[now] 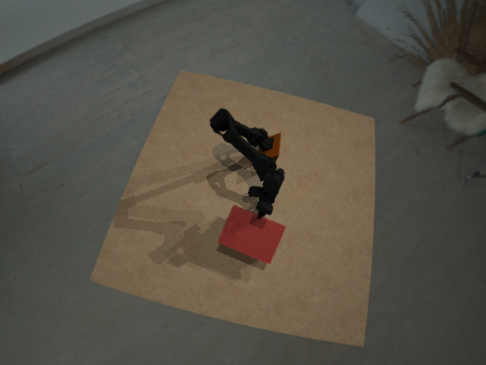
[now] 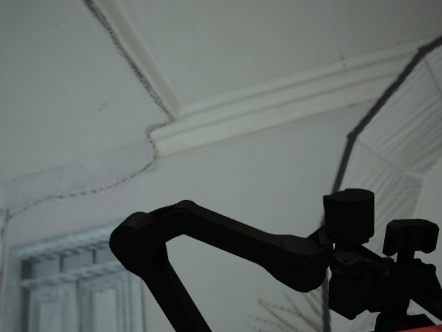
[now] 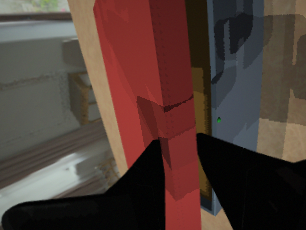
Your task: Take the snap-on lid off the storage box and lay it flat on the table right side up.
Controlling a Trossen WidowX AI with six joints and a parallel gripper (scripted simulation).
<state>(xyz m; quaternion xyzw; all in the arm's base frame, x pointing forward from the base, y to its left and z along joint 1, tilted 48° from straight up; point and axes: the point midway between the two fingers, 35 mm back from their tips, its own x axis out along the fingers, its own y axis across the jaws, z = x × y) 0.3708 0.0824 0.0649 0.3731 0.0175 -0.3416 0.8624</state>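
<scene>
The flat red lid (image 1: 254,238) (image 3: 132,55) is raised off the storage box, right side up; a sliver of it shows in the exterior view (image 2: 431,329). My gripper (image 1: 260,217) (image 3: 177,143) is shut on the lid's rim at the edge nearest the arm, one finger over the top face and one under the rim. The blue-grey box (image 3: 239,135) stands on the table under the lid. In the wrist view a gap with a brownish inside shows between the lid's rim and the box wall. From the top view the lid hides most of the box. The fingertips are below the exterior view.
The tan table top (image 1: 318,278) carries the box and lid. An orange piece (image 1: 275,147) lies by the arm's base, partly hidden by the arm. The black arm (image 1: 246,148) (image 2: 235,231) reaches from there to the lid. A small green dot (image 3: 219,120) shows on the box wall.
</scene>
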